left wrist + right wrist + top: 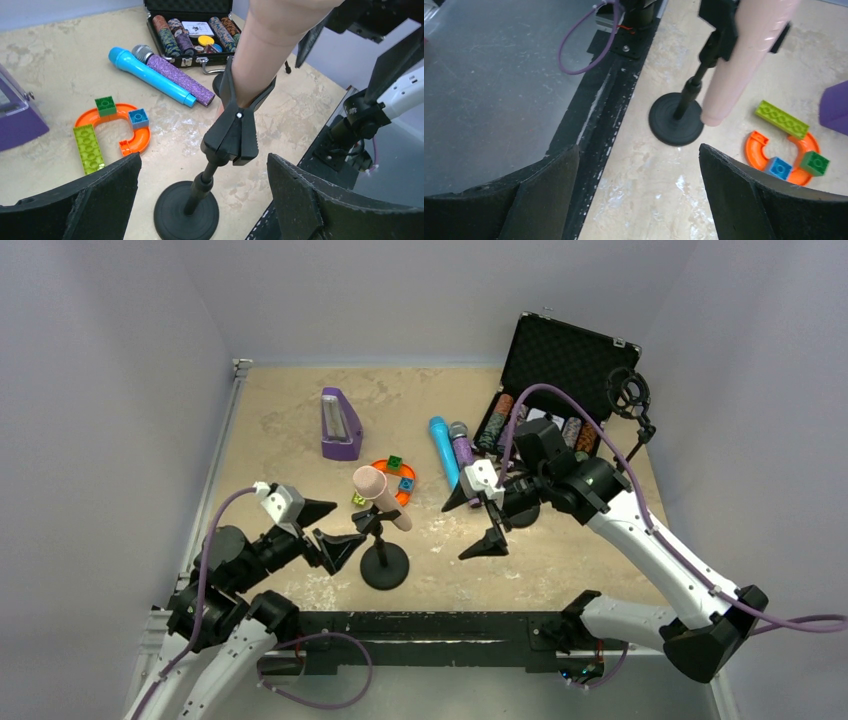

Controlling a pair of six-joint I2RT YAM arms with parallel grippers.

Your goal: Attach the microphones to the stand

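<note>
Table (pixel 300 410): a beige, mottled top that carries everything in the scene.
Right gripper (pixel 456 531): its fingers are spread wide with nothing between them. It hovers to the right of the stand, just by the near ends of the two lying microphones.
Left gripper (pixel 350 523): its fingers are also spread and empty. It sits just left of the stand, with the opening facing the stand's post.
Case (pixel 570 350): black, with its lid raised, at the far right. Rows of poker chips fill its tray.
Stand (pixel 384 566): a black round base and thin post near the front edge, between the two grippers. Its clip is at the top.
Metronome (pixel 340 426): purple and upright, far left of centre, well apart from the stand.
Pink-beige microphone (pixel 380 495): gripped in the stand's clip and tilted, its body off the table.
Light blue microphone (pixel 443 450): lies flat on the table between the orange track and the case, not on any stand.
Glittery purple microphone (pixel 463 450): lies touching the right side of the blue one and parallel to it. Its silver mesh head points to the far side.
Orange track (pixel 407 496): a curved toy piece just behind the stand.
Bricks: green (pixel 105 105) and blue (pixel 138 118) ones sit on the track, and a long lime one (pixel 89 147) lies beside it.
</note>
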